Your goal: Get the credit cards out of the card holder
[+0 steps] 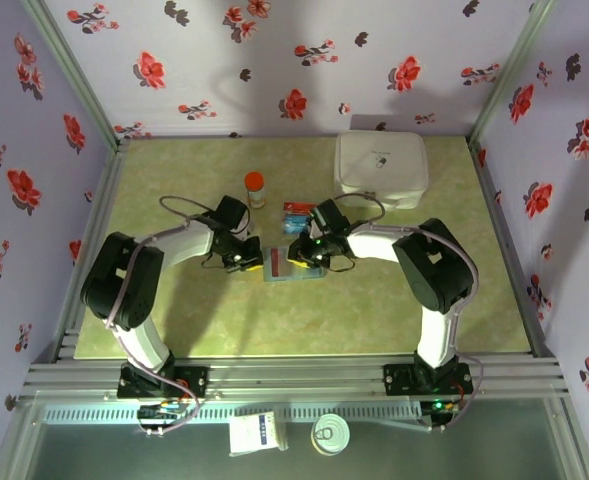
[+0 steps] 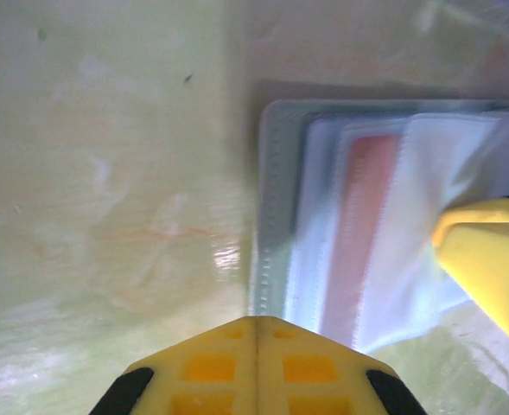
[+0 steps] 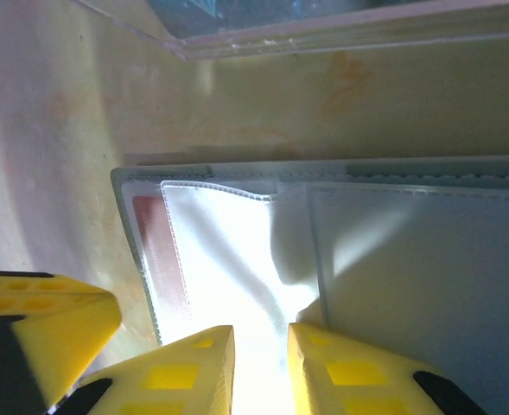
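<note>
Holder lies open and flat on the table, and you have a claw at each end of it. Your left gripper sits at the holder's left edge with its fingers pressed together and nothing between them; you cannot tell whether the tip touches the edge. Your right gripper is over the holder's right half, jaws nearly closed and not yet pinching the clear inner sleeve. A red card sits in the holder, tucked in a pocket beside that sleeve, close to the left edge. Just beyond the holder's far side lie blue and red cards, by a clear sheet. Further beyond the holder stand a bottle, off to the left, and a white case, off to the right.
</note>
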